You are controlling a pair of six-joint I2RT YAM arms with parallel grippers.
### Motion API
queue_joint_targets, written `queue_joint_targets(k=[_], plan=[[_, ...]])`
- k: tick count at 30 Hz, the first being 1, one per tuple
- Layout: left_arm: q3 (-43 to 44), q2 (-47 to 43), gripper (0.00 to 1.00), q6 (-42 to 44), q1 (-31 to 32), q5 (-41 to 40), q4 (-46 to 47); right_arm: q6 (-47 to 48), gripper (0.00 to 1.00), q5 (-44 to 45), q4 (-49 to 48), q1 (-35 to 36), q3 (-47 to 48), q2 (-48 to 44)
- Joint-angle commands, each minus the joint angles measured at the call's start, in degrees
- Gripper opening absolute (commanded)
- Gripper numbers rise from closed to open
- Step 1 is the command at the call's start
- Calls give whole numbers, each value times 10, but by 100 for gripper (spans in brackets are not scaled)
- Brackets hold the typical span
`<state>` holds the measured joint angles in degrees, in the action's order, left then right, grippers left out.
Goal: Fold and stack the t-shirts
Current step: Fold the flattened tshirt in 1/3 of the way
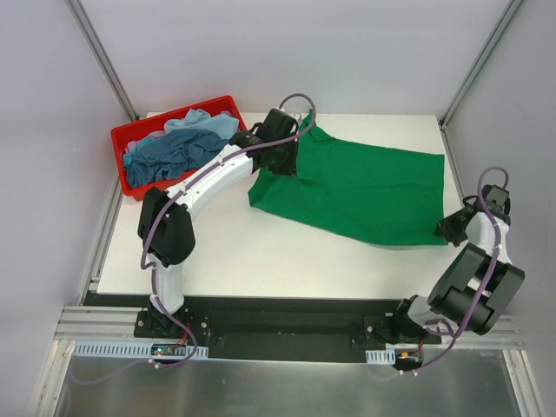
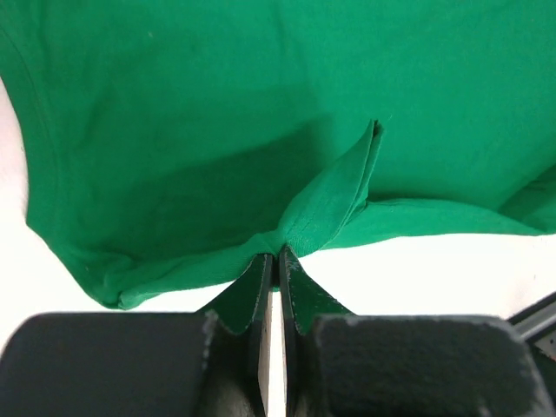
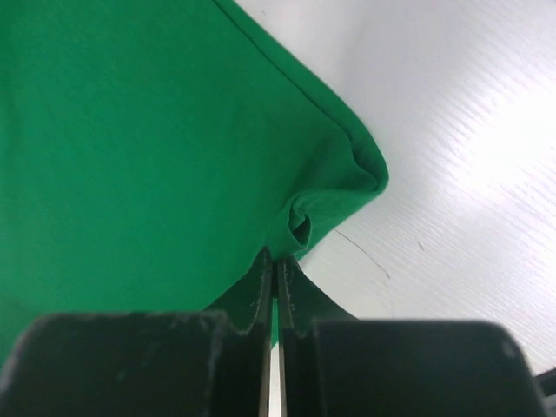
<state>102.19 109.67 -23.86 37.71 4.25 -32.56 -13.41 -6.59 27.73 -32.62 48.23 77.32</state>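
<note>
The left end effector is pinching a raised ridge of the bright green t-shirt. Its two fingers are pressing together on the cloth with only a thin slit showing between them. Straight ahead of those fingertips the fabric is tenting up into a narrow folded peak. Beyond the peak the shirt is spreading flat and filling the left wrist view. Just below and to either side of the tips, the shirt's edge is giving way to the white surface.

The right end effector is gripping the same shirt close to a corner, with its fingers likewise closing tight on the green cloth. A small pucker is bunching right at its tips. The rounded corner is lying just ahead and to the right, touching the surface. The rest of the fabric is stretching away ahead and to the left.

In the top view the green shirt is lying between the two end effectors, mostly flat on the surface, with the left one at its far left end and the right one at its near right corner.

To the left of the left end effector, a red bin is sitting near it on the surface. It is holding a dark teal-blue t-shirt and a pale blue t-shirt, both crumpled together inside.
</note>
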Motion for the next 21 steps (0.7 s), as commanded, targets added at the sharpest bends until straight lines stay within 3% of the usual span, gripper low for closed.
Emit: queue_joint_targets(k=[1, 11, 21], plan=[[59, 25, 0, 48, -16, -13, -4, -6, 0, -19, 1, 14, 61, 34], [120, 80, 0, 91, -55, -2, 24, -13, 0, 12, 10, 38, 141, 113], [112, 119, 0, 114, -80, 34, 90, -15, 2, 17, -8, 47, 170, 175]])
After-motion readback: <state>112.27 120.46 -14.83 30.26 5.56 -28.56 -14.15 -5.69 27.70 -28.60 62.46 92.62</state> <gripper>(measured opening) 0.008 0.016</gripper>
